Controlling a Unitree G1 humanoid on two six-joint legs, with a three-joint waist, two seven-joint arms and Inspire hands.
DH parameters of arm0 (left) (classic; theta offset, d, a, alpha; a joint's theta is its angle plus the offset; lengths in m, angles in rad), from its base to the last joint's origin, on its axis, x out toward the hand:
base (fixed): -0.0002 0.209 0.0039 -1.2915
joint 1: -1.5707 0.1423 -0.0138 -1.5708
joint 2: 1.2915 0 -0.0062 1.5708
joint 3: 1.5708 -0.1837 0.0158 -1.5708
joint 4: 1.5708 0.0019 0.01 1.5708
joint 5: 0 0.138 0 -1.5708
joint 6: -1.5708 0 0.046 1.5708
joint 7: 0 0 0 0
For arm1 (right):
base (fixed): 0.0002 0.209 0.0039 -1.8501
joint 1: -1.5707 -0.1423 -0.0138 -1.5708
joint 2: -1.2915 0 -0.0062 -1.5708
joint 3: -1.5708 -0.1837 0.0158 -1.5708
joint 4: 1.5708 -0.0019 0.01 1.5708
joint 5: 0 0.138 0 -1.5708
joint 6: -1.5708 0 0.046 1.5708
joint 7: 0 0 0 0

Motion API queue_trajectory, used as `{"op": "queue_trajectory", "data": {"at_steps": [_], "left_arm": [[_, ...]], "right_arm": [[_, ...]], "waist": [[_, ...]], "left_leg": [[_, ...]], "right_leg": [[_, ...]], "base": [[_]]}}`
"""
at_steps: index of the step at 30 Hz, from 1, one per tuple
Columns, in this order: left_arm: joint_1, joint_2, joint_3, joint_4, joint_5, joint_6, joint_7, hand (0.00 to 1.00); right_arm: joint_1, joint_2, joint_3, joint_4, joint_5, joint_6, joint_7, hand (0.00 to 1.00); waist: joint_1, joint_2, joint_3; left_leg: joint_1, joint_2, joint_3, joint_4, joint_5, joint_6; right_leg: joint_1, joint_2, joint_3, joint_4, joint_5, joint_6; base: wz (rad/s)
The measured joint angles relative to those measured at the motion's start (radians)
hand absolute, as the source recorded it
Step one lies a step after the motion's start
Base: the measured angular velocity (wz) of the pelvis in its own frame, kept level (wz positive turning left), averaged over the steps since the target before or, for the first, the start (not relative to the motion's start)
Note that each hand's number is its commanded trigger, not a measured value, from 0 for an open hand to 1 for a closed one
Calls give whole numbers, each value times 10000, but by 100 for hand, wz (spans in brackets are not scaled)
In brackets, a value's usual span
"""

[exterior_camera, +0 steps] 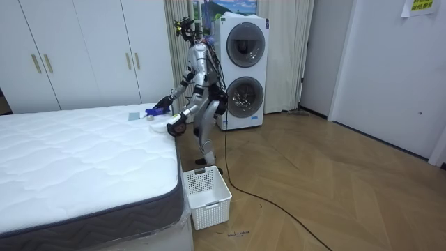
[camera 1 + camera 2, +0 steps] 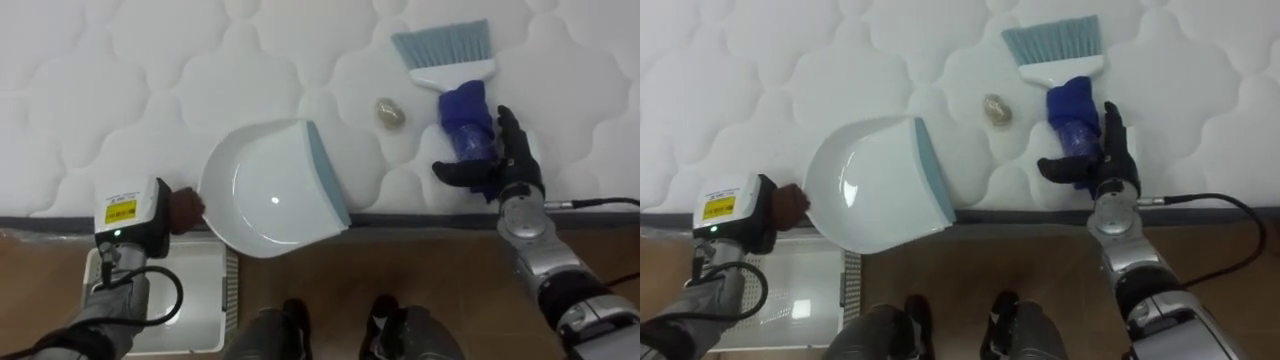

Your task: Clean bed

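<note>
A white dustpan (image 2: 268, 190) with a grey-blue lip rests on the mattress (image 2: 150, 80) edge, its lip towards the right. My left hand (image 2: 182, 207) is shut on its handle, partly hidden behind my wrist. A small beige crumpled scrap (image 2: 389, 113) lies on the mattress right of the lip. Further right lies a brush (image 2: 447, 52) with pale blue bristles and a blue handle (image 2: 465, 112). My right hand (image 2: 500, 160) is open at the handle's near end, fingers straight beside it, thumb stretched left across the top of it.
I stand at the bed's long side, bent towards it. A white plastic basket (image 2: 195, 300) stands on the wood floor by my left leg, against the bed. Stacked washing machines (image 1: 242, 70) and white wardrobes (image 1: 83, 49) stand behind me.
</note>
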Motion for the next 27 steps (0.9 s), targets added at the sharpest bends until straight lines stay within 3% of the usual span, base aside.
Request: {"op": "queue_trajectory", "data": {"at_steps": [5,7,8,16,20,27], "left_arm": [[-67,-116,-121,102,-48,235,-6,100],[-179,-299,-228,101,-125,351,-19,100],[-276,-373,-314,95,-130,388,-26,100],[-387,-523,-331,-73,-222,466,-26,100],[-383,-643,-329,-291,-530,674,4,100],[-377,-695,-329,-432,-527,929,77,100]], "right_arm": [[-279,14,128,477,-241,76,-53,0],[-297,-3,129,608,-416,158,-249,74],[-314,0,127,614,-454,231,-449,100],[-529,-323,-86,979,-1310,421,-1527,100],[-799,-639,-87,1044,-1865,882,-1915,100],[-1093,-657,86,1281,-1957,1384,-2419,100]], "waist": [[60,32,20],[207,69,43],[285,93,59],[358,94,71],[401,88,67],[474,85,63]], "left_leg": [[-31,-11,-44,2,-1,0],[-83,-16,-87,21,-1,0],[-177,-17,-152,89,-8,-12],[-669,-188,-333,387,-20,-6],[-1001,-173,-493,598,-31,-27],[-1182,-165,-530,702,-90,-131]], "right_leg": [[1,2,-23,-20,0,1],[-10,-3,-57,-16,-1,1],[-56,-10,-103,17,-16,-8],[-460,-210,-198,435,-190,-12],[-703,-194,-230,604,-277,-13],[-831,-186,-308,763,-420,-126]], "base": [[0],[4],[10],[10],[11],[4]]}}
